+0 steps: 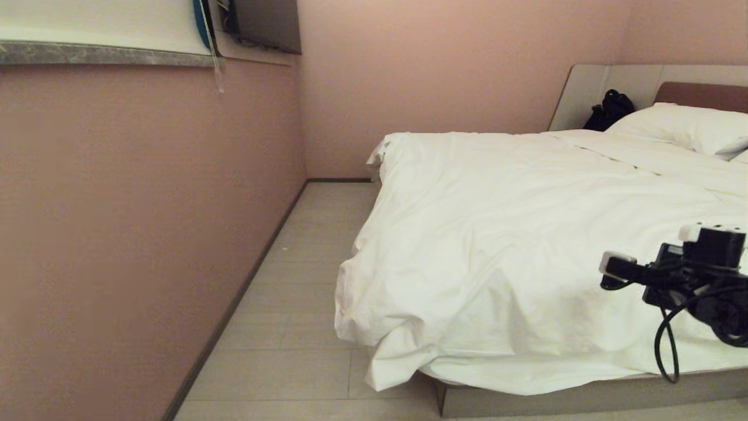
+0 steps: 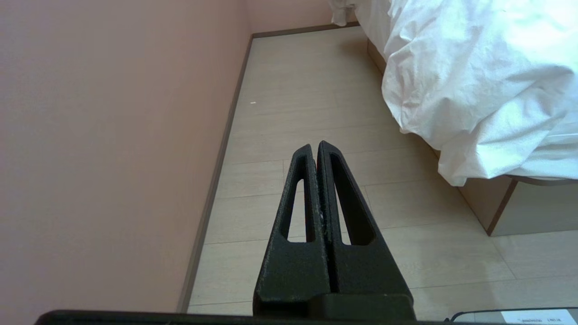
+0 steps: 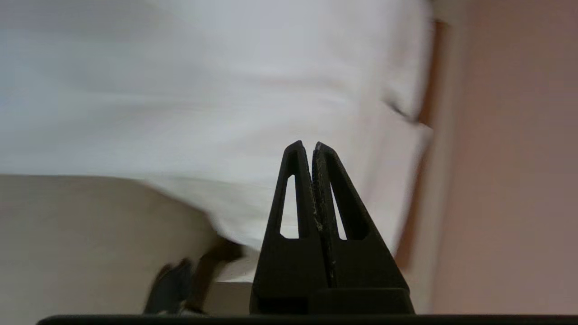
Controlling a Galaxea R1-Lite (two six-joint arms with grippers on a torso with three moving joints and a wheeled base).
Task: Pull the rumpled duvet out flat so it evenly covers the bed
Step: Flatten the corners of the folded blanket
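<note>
The white duvet [image 1: 526,234] lies wrinkled over the bed [image 1: 584,397] and hangs bunched over its near left corner [image 2: 474,90]. My right arm [image 1: 695,275] hovers above the duvet at the right edge of the head view, apart from the fabric. The right wrist view is blurred; it shows my right gripper [image 3: 311,144] shut and empty, pointing at the duvet [image 3: 203,90]. My left gripper [image 2: 315,144] is parked over the floor beside the bed's corner, shut with nothing in it.
A pink wall [image 1: 146,234] runs along the left, leaving a narrow strip of pale floor [image 1: 304,280] between it and the bed. A white pillow [image 1: 689,131] and a black bag [image 1: 608,111] lie by the brown headboard [image 1: 701,93].
</note>
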